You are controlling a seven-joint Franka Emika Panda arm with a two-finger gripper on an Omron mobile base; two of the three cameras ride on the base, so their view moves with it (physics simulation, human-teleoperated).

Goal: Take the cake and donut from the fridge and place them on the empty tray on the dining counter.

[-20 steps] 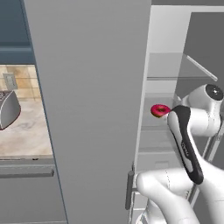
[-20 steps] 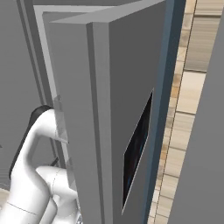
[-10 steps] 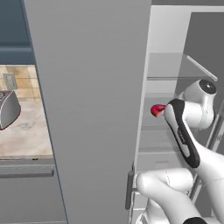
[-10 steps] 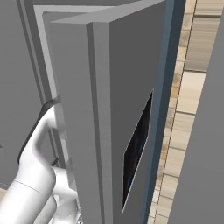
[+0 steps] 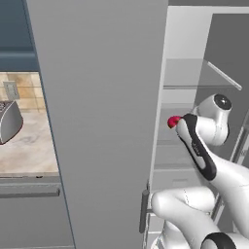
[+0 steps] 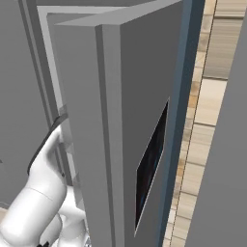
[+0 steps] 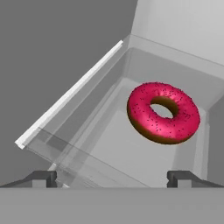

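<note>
Reaching deeper into the open fridge (image 5: 102,97), the arm now covers more of the donut (image 5: 173,121) than it did 1 second ago: in the left base view just a red sliver shows at centre right, beside the white forearm. In the hand view the donut (image 7: 163,112) sits right of centre, lying in a clear shelf bin (image 7: 87,144) whose white-edged front wall runs diagonally from lower left to upper centre. The gripper (image 7: 113,177) is at the bottom edge, its jaws spread fully apart and holding nothing, with the donut ahead of them and untouched.

Risks, as I judge them: the donut lies off to the right of the jaws' midline, so closing without first centring could pinch only 1 side of the ring or nudge it away. The transparent bin wall stands between the fingers and the donut, and a low approach could catch its rim.

Around: the swung fridge door (image 6: 120,125) fills the middle of both base views, and a toaster (image 5: 9,121) stands on the kitchen desk (image 5: 29,151) at the left. I cannot see the cake.
</note>
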